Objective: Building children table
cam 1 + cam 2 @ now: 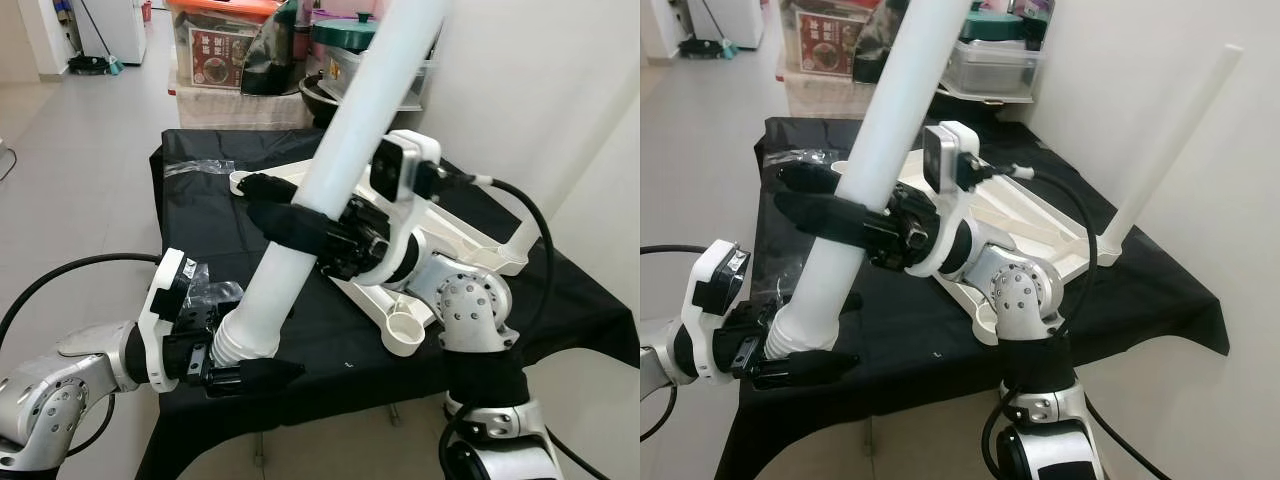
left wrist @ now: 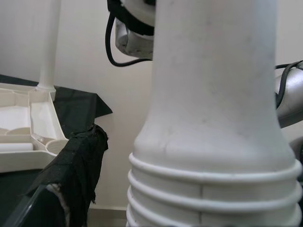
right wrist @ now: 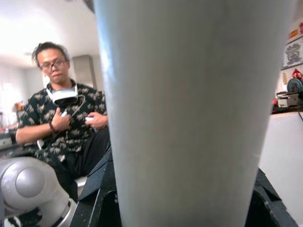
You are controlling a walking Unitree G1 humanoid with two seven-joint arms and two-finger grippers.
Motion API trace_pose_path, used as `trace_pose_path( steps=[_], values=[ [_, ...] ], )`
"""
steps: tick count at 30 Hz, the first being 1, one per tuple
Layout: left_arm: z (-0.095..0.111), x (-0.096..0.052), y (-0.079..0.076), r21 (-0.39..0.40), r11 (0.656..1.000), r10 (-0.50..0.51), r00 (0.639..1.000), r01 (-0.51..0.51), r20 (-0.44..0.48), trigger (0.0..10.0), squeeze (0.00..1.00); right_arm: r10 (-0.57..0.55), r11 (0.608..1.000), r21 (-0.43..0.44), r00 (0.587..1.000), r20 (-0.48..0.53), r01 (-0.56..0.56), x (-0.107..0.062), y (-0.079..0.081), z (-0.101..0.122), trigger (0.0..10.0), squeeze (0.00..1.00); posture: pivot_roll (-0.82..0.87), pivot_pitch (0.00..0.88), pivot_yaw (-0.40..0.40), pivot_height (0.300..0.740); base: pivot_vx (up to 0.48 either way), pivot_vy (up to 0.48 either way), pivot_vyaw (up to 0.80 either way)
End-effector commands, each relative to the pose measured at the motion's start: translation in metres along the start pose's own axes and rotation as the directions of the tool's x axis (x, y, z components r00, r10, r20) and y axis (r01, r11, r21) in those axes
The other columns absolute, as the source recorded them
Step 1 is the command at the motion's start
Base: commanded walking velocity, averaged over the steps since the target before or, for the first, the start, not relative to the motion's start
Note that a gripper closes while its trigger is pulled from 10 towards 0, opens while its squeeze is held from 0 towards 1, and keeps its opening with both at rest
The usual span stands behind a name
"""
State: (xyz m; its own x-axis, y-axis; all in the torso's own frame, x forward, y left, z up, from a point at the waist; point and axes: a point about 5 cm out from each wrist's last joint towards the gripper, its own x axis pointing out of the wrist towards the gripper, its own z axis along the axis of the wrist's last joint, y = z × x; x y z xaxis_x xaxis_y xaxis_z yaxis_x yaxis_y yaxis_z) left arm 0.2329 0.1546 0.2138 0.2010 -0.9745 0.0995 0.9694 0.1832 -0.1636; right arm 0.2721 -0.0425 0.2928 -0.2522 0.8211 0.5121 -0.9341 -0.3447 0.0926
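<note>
only the right gripper is holding a white table leg, which is leaning tilted above the black-covered table. the right gripper is clamping its black fingers around the leg's middle; the left gripper is open around the ribbed lower end. the white tabletop is lying upside down on the cloth, with another leg standing upright in its far corner.

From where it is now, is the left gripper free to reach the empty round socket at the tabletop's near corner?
Probably not yet. The left gripper is open around the ribbed end of the table leg, which the right gripper grips. The socket itself lies uncovered beyond the leg.
</note>
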Motion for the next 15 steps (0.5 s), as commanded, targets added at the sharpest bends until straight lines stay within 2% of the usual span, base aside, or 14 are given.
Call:
trace_pose_path(
  steps=[1, 3, 4, 5, 6, 15],
  values=[
    [0.0059, 0.0290, -0.0105, 0.035, 0.994, -0.105, 0.994, 0.105, -0.002, 10.0, 0.00, 0.313, 0.940, 0.156, 0.949, -0.046, -0.302, 0.0551, 0.0196, -0.0351, 10.0, 0.00, 0.21, 0.000, -0.171, 0.740, 0.000, 0.000, 0.00],
    [0.0044, 0.0284, -0.0115, 0.029, 0.993, -0.113, 0.993, 0.114, -0.012, 10.0, 0.00, 0.311, 0.940, 0.161, 0.949, -0.051, -0.299, 0.0545, 0.0190, -0.0353, 10.0, 0.00, 0.21, 0.000, -0.171, 0.740, 0.000, 0.000, 0.00],
    [0.0030, 0.0279, -0.0129, 0.024, 0.992, -0.124, 0.992, 0.125, -0.020, 6.3, 0.00, 0.308, 0.941, 0.169, 0.950, -0.060, -0.294, 0.0541, 0.0183, -0.0359, 10.0, 0.00, 0.21, 0.000, -0.170, 0.740, 0.000, 0.000, 0.00],
    [0.0024, 0.0274, -0.0138, 0.017, 0.991, -0.131, 0.991, 0.132, -0.025, 6.3, 0.00, 0.306, 0.941, 0.174, 0.950, -0.065, -0.291, 0.0539, 0.0181, -0.0363, 10.0, 0.00, 0.21, 0.000, -0.168, 0.740, 0.000, 0.000, 0.00],
    [0.0016, 0.0273, -0.0153, 0.011, 0.989, -0.149, 0.988, 0.149, -0.032, 0.0, 0.00, 0.303, 0.940, 0.186, 0.950, -0.070, -0.286, 0.0538, 0.0179, -0.0370, 10.0, 0.00, 0.21, 0.000, -0.168, 0.740, 0.000, 0.000, 0.00],
    [0.0015, 0.0249, -0.0188, 0.009, 0.984, -0.177, 0.984, 0.177, -0.031, 0.0, 0.00, 0.271, 0.948, 0.196, 0.958, -0.090, -0.250, 0.0533, 0.0151, -0.0408, 10.0, 0.00, 0.20, 0.000, -0.163, 0.740, 0.000, 0.000, 0.00]
  ],
)
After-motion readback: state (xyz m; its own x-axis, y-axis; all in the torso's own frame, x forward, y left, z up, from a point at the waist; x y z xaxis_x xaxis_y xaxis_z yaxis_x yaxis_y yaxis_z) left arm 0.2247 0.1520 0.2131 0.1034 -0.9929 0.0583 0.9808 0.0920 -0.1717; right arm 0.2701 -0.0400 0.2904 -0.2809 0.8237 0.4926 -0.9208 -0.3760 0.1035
